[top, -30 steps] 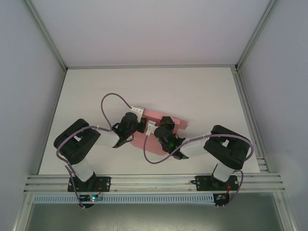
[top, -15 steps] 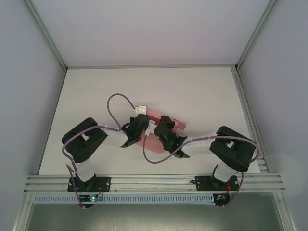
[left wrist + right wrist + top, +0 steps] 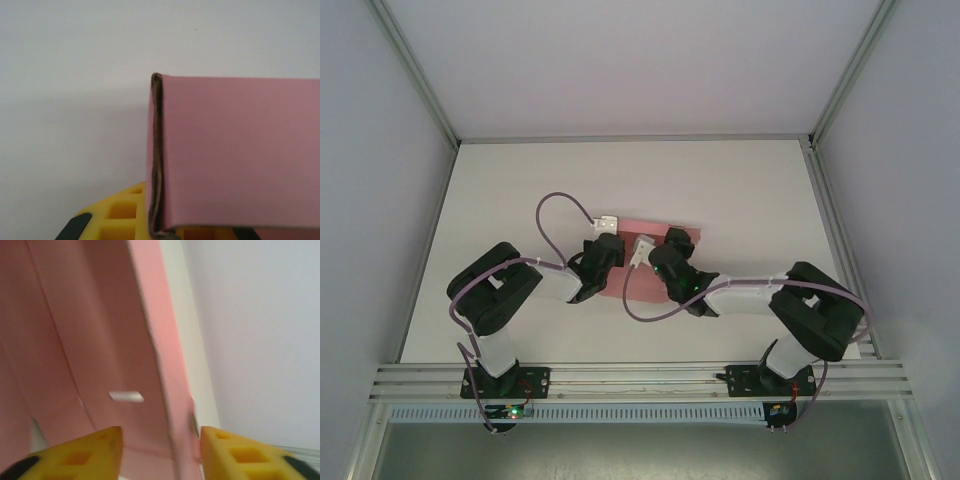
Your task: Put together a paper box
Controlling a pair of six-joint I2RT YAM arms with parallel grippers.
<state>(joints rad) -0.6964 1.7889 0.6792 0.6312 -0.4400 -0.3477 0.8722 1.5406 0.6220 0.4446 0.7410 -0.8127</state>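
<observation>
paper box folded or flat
Partly folded: the paper box has a panel bent over at a crease in the left wrist view; whether it is finished, cannot tell.

White table (image 3: 740,190), grey walls (image 3: 380,180)

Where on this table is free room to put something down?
Bare: the far strip of the table, between the paper box and the back wall. Crowded: the middle, where the left arm and right arm meet over it.

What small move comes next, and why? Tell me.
Probably move the right tool clear of the paper box wall standing between its open jaws. The left tool pinches a folded edge, so the right tool can let go.
</observation>
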